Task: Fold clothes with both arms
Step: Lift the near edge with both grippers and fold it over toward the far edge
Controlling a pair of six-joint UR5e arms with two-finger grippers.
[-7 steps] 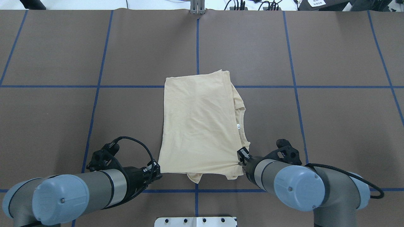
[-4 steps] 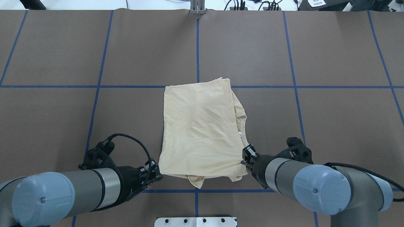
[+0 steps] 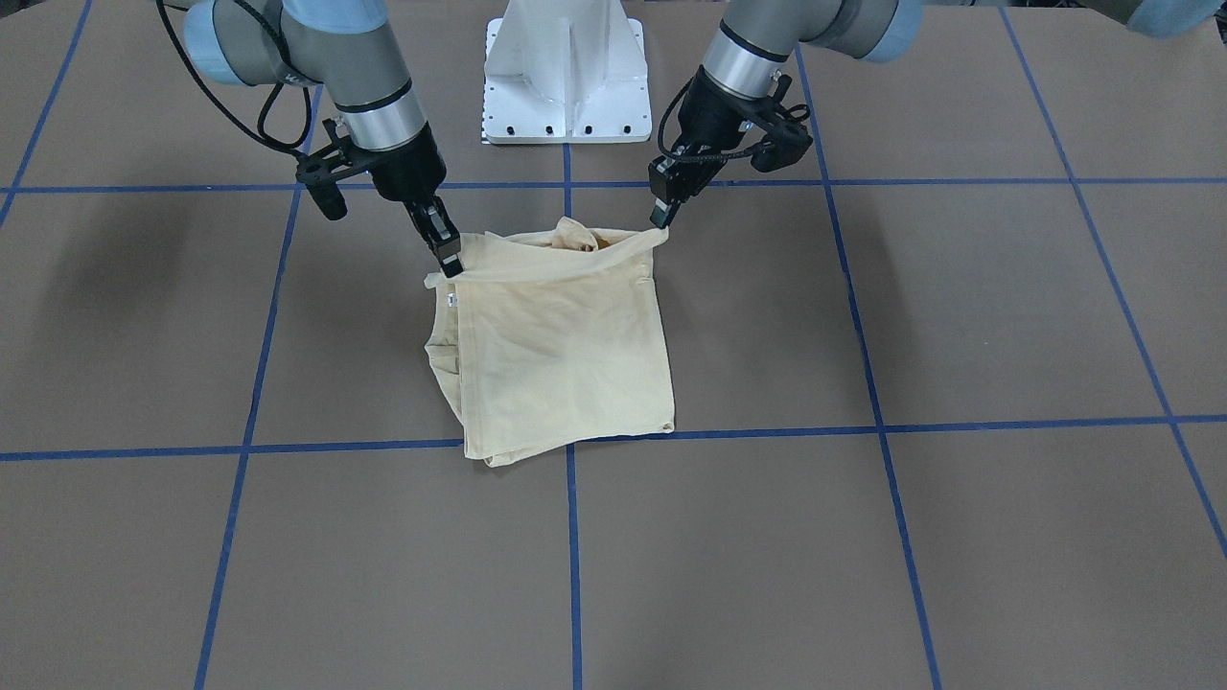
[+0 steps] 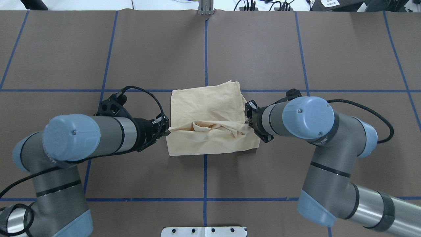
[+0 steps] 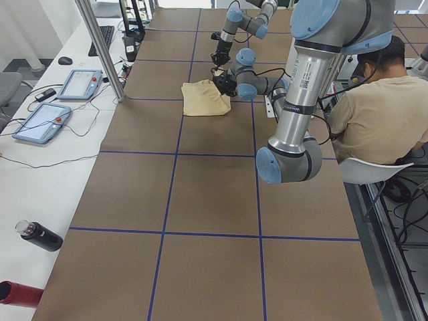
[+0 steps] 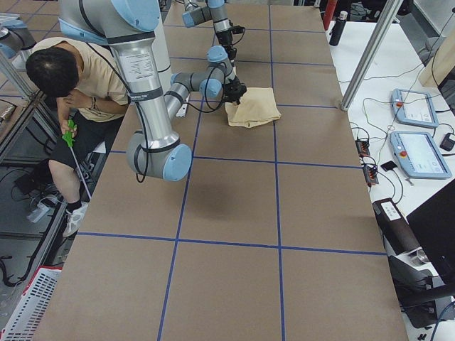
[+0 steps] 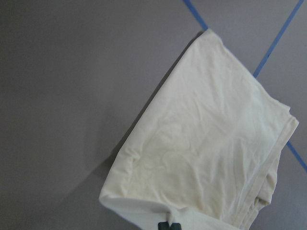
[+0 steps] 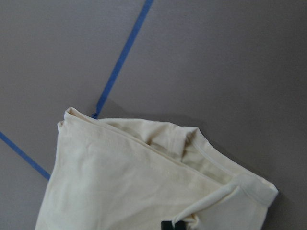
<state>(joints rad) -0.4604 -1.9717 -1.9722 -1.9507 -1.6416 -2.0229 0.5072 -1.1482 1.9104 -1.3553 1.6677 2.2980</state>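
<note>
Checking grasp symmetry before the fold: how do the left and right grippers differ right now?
Left gripper pinches the shirt corner on its plain folded side; right gripper pinches the corner on the neckline side, near the tag. Right gripper sits slightly farther from the base than left, so the held edge runs skewed. Shared: both are shut on the shirt's base-side edge, which is raised and stretched between them.
</note>
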